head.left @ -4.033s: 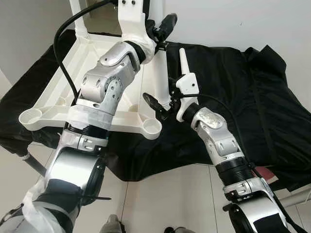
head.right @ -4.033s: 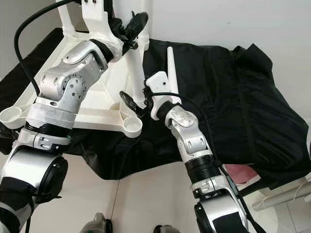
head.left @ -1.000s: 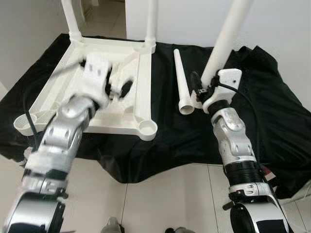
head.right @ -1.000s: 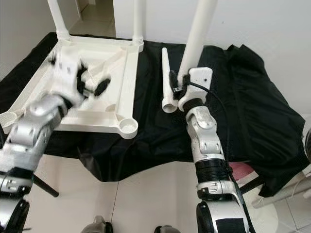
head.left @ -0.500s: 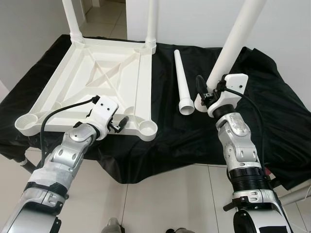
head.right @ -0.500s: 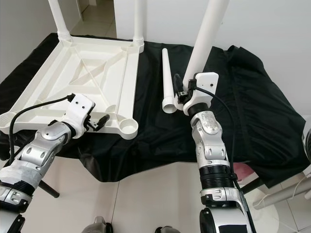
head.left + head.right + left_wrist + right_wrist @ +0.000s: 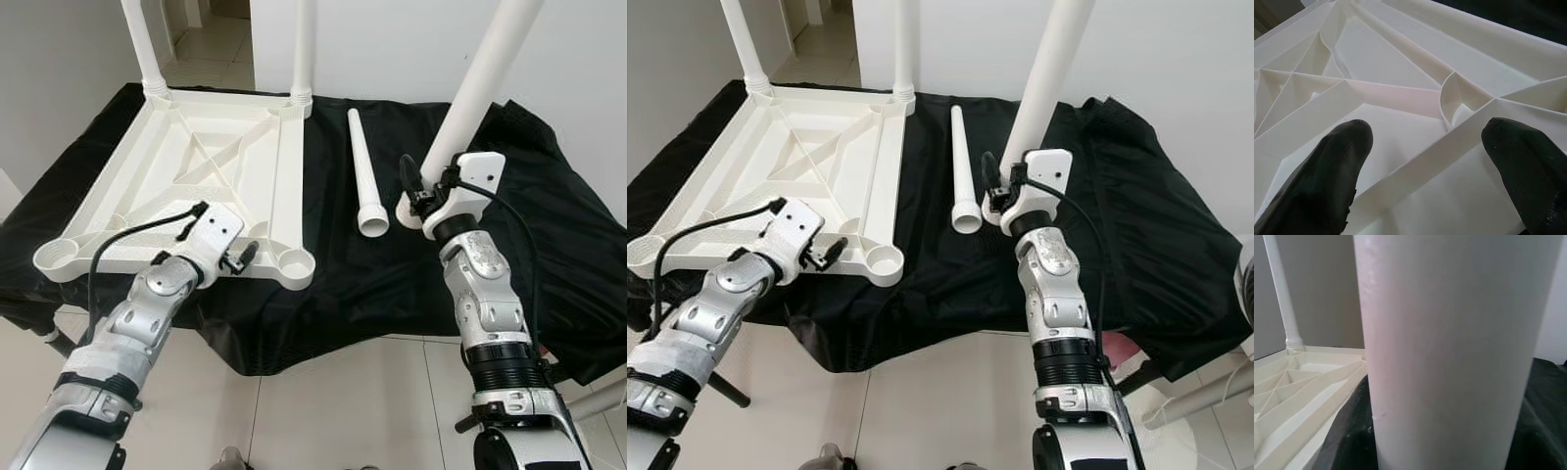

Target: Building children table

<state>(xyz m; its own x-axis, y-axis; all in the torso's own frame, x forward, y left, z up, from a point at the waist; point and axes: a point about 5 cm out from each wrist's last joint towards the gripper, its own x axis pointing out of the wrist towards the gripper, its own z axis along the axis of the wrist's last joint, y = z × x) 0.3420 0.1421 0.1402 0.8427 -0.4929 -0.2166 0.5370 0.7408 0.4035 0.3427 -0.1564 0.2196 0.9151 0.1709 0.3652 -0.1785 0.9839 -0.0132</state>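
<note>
Nearest, the left pincer [image 7: 238, 257] hovers with its fingers spread wide over the front rail of the upturned white plastic tabletop [image 7: 167, 186], beside an empty corner socket [image 7: 295, 262]; it grips nothing. A second empty socket [image 7: 58, 257] sits at the other near corner. To the right, the right pincer [image 7: 415, 201] is closed on a thick white plastic leg [image 7: 477, 93], held tilted with its foot on the black cloth covering the table [image 7: 549, 235]. Between them lies a loose tapered white leg [image 7: 364, 178]. Farthest, two slim white legs [image 7: 303, 49] already stand in the back corners (so roughly half built): two legs remain to be seated.
</note>
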